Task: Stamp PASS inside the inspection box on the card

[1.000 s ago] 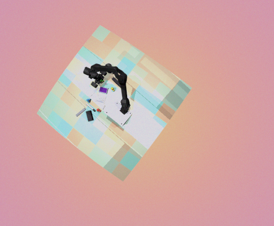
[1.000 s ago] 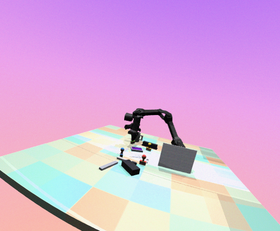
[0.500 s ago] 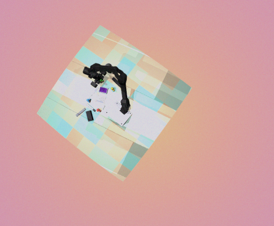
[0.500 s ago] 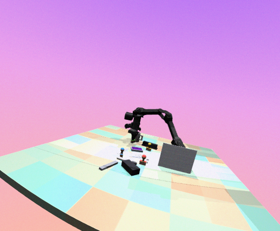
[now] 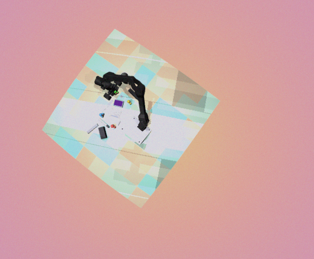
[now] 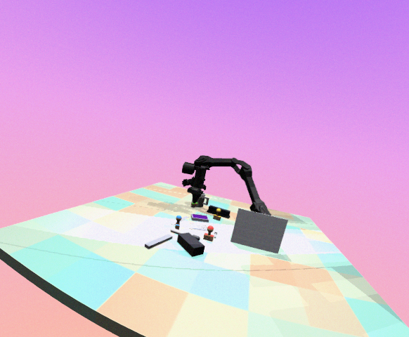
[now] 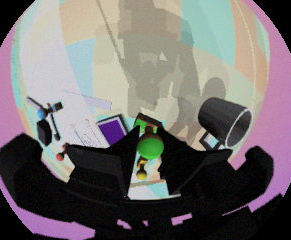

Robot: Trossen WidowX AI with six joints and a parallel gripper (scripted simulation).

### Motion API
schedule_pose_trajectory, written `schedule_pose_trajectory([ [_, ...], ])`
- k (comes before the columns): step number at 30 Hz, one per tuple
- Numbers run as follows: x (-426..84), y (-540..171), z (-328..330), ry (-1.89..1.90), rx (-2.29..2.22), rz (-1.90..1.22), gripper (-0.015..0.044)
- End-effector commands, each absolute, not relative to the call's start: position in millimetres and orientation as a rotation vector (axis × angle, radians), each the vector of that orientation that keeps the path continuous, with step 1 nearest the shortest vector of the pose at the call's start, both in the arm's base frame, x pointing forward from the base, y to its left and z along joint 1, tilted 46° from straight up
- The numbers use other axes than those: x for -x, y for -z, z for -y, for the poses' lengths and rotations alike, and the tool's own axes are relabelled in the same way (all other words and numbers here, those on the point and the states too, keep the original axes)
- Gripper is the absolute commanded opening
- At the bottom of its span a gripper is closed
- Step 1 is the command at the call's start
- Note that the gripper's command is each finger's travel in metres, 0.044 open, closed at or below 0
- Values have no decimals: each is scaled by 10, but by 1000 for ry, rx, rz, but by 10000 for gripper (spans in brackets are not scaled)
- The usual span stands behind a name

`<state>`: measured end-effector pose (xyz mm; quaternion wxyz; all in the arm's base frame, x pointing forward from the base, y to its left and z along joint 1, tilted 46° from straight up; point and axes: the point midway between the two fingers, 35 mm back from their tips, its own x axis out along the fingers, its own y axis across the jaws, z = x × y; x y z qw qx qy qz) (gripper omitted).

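A patchwork bench top (image 6: 88,286) of pastel panels; beyond it, a plain pink-to-purple backdrop.

Purple ink pad (image 5: 118,103), green-knobbed stamp (image 7: 149,146)

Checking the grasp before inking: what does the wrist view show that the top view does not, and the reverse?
Wrist only: the green-knobbed stamp clamped between the tool fingers, and a dark grey mug standing upright.
Top only: the whole black arm.
Both: the purple ink pad close to the tool.
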<state>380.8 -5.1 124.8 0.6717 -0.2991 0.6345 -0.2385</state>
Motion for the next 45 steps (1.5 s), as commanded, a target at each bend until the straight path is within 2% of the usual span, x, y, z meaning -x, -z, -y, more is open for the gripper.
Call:
schedule_pose_trajectory([
  [1, -3813, -1253, 30, 536, 667, -1432, 0],
  [45, -3782, -1411, -117, 530, 662, -1434, 0],
])
